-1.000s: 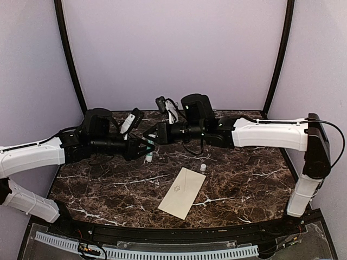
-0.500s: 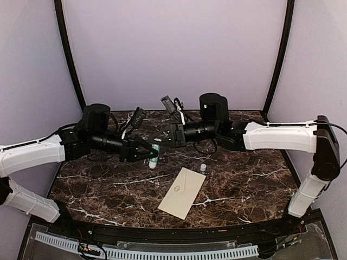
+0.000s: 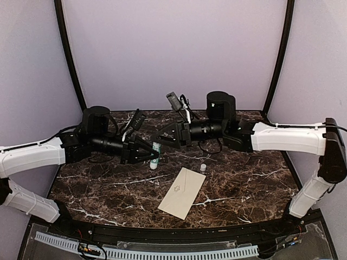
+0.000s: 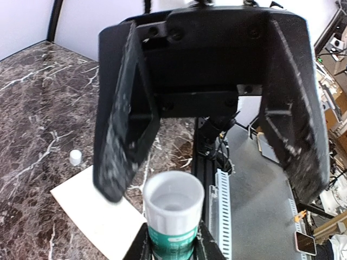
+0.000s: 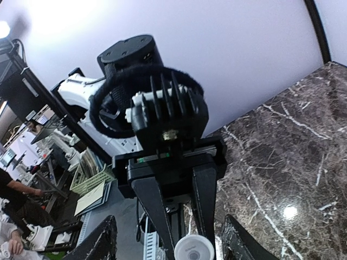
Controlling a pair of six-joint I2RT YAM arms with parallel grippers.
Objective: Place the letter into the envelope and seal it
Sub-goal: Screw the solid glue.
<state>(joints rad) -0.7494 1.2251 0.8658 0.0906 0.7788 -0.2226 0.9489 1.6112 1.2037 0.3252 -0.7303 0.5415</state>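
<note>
The cream envelope (image 3: pixel 182 193) lies flat on the marble table, flap shut, its corner also visible in the left wrist view (image 4: pixel 92 211). The letter is hidden. My left gripper (image 3: pixel 150 155) is shut on a green-and-white glue stick (image 3: pixel 154 161), whose open white end (image 4: pixel 173 203) points away from the wrist. My right gripper (image 3: pixel 162 138) faces it from the right, open. Its fingers (image 4: pixel 122 135) stand wide on either side of the stick's end (image 5: pixel 193 250) without touching it.
A small white cap (image 3: pixel 203 168) sits on the marble just beyond the envelope's far corner, also in the left wrist view (image 4: pixel 75 157). A slotted white rail (image 3: pixel 146 252) runs along the near table edge. Purple walls enclose the back and sides.
My right gripper has opened and let go of the glue stick, and the right arm has drawn back to the right. The left gripper still holds the stick.
</note>
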